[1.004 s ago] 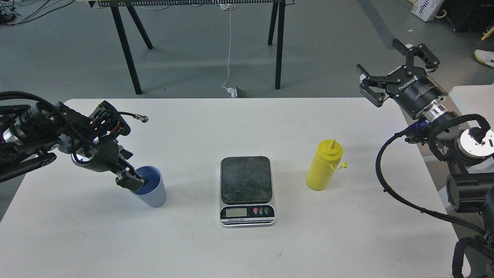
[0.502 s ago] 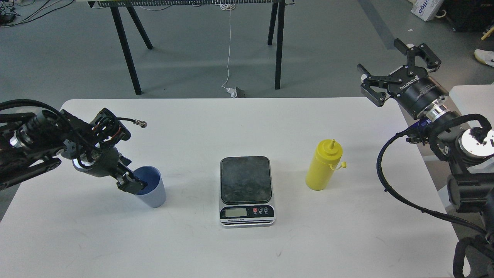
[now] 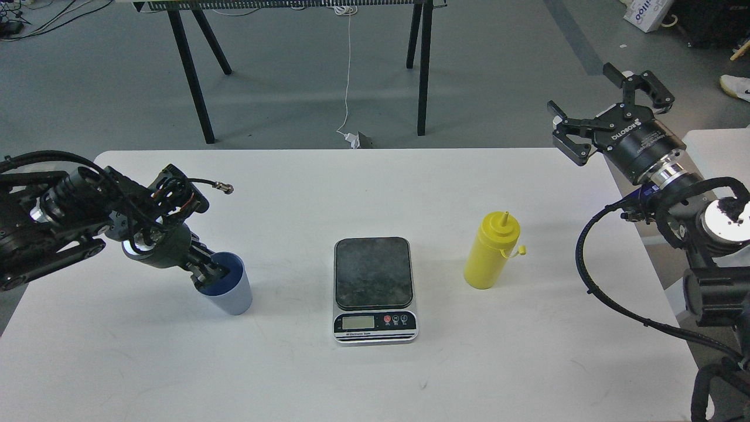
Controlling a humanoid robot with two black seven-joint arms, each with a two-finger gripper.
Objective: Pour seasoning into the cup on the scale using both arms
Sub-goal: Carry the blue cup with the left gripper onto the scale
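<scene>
The light blue-grey cup (image 3: 232,296) stands upright on the white table (image 3: 375,193), left of the scale. My left gripper (image 3: 206,274) is at the cup's left rim, one finger inside and one outside, closed on the rim. The scale (image 3: 374,273) sits in the middle with a bare dark plate. The yellow seasoning bottle (image 3: 490,258) stands upright to the right of the scale, its cap hanging off. My right gripper (image 3: 581,89) is open and empty, raised above the table's back right corner, well away from the bottle.
Black trestle legs (image 3: 196,70) and a white cable (image 3: 348,76) stand on the floor beyond the table's far edge. A second white surface (image 3: 718,146) sits off the right side, behind my right arm.
My left gripper has turned and shifted slightly right at the cup's rim, its fingers drawing together. My right gripper has drifted a little right and down. Cup, scale and bottle have not moved.
</scene>
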